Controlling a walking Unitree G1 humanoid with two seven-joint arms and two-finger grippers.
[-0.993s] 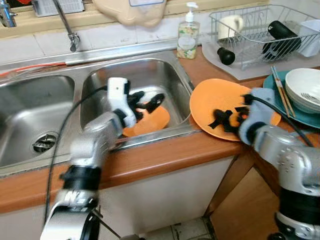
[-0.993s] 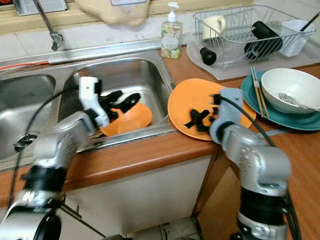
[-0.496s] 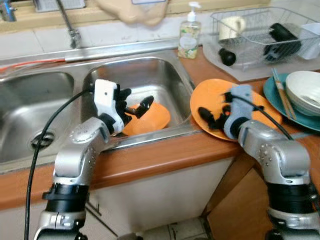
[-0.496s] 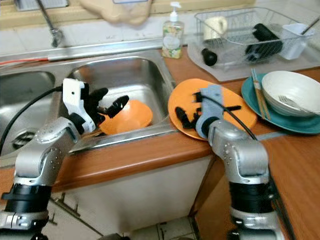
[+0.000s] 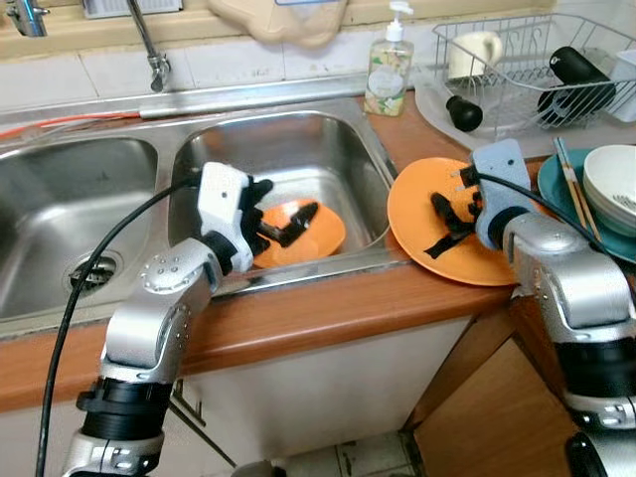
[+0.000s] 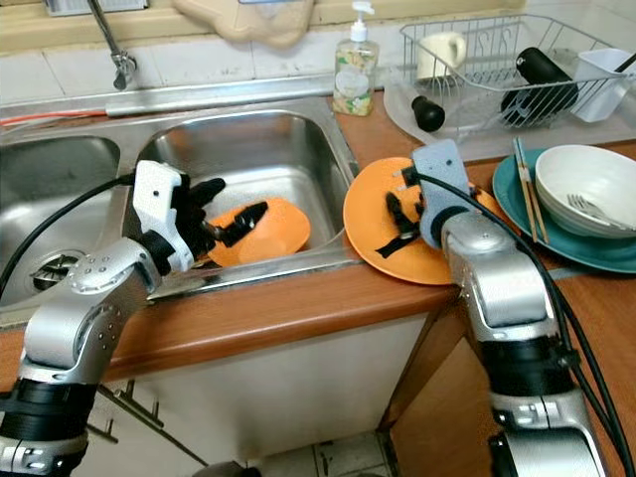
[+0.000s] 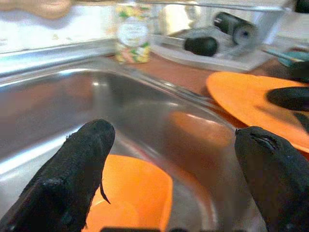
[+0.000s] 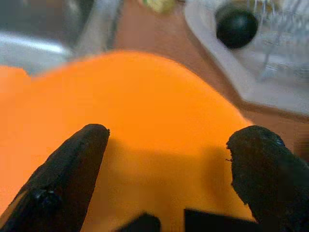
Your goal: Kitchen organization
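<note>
An orange bowl (image 5: 316, 230) lies in the right basin of the steel sink (image 5: 298, 149). My left gripper (image 5: 283, 225) is open just above the bowl's near left side, holding nothing; in the left wrist view the bowl (image 7: 133, 198) sits below its spread fingers (image 7: 79, 169). An orange plate (image 5: 437, 199) lies flat on the wooden counter, right of the sink. Over the plate's middle my right gripper (image 5: 447, 224) hovers open and empty. The right wrist view has the plate (image 8: 159, 121) close under that gripper's fingertips (image 8: 72, 159).
A soap bottle (image 5: 389, 62) stands behind the sink. At the back right a dish rack (image 5: 527, 94) holds a mug and a black bottle. A teal plate (image 5: 558, 194) with a white bowl (image 5: 616, 179) and chopsticks is at the right edge. The faucet (image 5: 149, 50) rises behind the basins.
The camera has shifted a little. My left gripper has stayed open over the bowl, at about the same height. My right gripper has moved from the plate's near left part toward its middle, still open.
</note>
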